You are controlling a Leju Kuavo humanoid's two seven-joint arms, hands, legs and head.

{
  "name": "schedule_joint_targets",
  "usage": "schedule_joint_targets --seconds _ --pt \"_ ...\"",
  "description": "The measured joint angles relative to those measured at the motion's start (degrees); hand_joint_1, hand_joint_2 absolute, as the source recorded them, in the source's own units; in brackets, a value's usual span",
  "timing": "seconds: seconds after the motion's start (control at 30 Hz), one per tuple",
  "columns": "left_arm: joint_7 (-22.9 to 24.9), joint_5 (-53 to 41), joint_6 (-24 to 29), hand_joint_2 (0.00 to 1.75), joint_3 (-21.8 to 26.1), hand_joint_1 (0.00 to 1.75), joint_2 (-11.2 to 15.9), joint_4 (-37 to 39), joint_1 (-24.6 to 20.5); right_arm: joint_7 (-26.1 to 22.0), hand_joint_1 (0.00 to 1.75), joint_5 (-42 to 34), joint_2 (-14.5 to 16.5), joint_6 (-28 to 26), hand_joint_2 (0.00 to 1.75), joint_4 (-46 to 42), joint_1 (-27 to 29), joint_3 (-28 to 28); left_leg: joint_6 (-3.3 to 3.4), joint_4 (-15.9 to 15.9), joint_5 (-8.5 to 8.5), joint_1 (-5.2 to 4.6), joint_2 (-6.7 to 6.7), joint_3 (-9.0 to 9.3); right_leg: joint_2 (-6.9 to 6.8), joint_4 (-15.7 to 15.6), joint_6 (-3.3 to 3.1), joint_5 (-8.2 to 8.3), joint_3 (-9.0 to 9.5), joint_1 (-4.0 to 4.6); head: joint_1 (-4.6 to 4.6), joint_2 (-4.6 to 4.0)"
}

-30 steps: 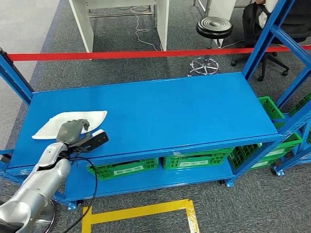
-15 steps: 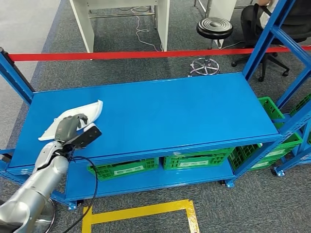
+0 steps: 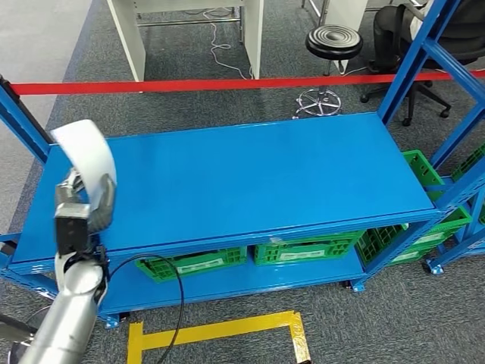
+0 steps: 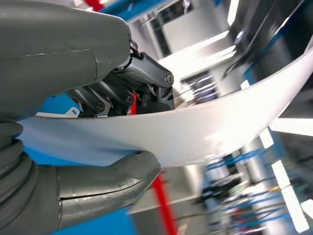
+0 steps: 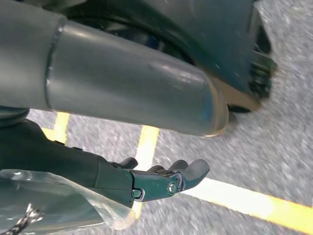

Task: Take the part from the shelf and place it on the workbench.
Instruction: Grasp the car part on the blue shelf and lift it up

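- One part (image 3: 86,155) in play: a thin white curved panel, lifted clear of the blue shelf (image 3: 240,178) and held up on end above its near-left corner.
- Left robot hand (image 3: 86,203) grasps the part at its lower end; the left wrist view shows the thumb (image 4: 110,181) under the white sheet and the dark fingers (image 4: 125,93) over it, so the pinch looks firm.
- Right robot hand (image 5: 162,178) hangs low over grey floor with yellow tape; nothing is in it, fingers lying roughly straight and slack.
- Step judged: pick is done, carry is in hand. The part is off the shelf and not yet placed.
- No desk for the drop can be picked out with certainty; a white piece of furniture (image 3: 189,34) stands beyond the red tape (image 3: 171,86), well apart from the shelf.
- Next move calls for: turning or walking the body toward the desk with the grasp kept tight, and keeping the tall free end of the part away from the shelf's left post (image 3: 23,121), which stands just beside it.
- Risk, as a guess: the panel is thin and held at one end only, so it may swing or flex during the turn.
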Motion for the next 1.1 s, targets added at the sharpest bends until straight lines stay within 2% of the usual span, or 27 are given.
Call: schedule_joint_targets --seconds 0.13,0.27,0.57,0.77,1.1 --pt "-0.73 1.34 0.74 1.75 0.03 1.75 0.08 -8.87 3.31 -1.93 0.00 -0.17 0.36 -1.14 0.00 0.02 0.08 -0.01 0.00 -0.01 0.01 0.00 -0.01 -0.03 -0.03 0.00 0.00 -0.01 -0.01 0.00 0.01 0.00" --pt "-3.53 3.34 2.99 1.75 0.03 1.75 0.23 -16.48 5.93 -4.08 0.00 -1.31 0.59 -1.40 0.00 0.02 0.20 -0.10 0.00 -0.01 0.01 0.01 0.00 -0.03 -0.01 0.00 0.00 0.01 0.00 0.00 0.00 0.00" --pt "-6.10 5.59 3.72 1.75 -0.14 1.75 2.23 -32.46 10.41 -3.05 0.00 -6.15 1.00 3.73 0.00 0.02 -0.10 -2.87 0.00 -0.02 0.01 0.01 -0.01 -0.03 -0.02 0.00 -0.01 -0.01 -0.01 0.01 0.01 0.00" --pt "-6.41 4.65 2.54 1.75 -1.20 1.75 3.57 -36.58 12.75 -2.87 0.00 -5.90 1.11 4.18 0.00 0.02 -0.09 -3.44 0.00 -0.02 0.01 0.01 -0.01 -0.03 -0.04 -0.01 -0.01 -0.01 0.00 0.00 0.01 0.00" --pt "-4.77 5.52 -2.25 1.75 -4.15 1.75 5.25 -37.70 13.64 -0.96 0.00 -4.14 1.26 5.08 0.00 0.02 0.00 -3.44 0.00 -0.02 0.01 0.01 -0.01 -0.02 -0.02 -0.01 -0.01 0.00 -0.01 0.00 0.01 0.00"
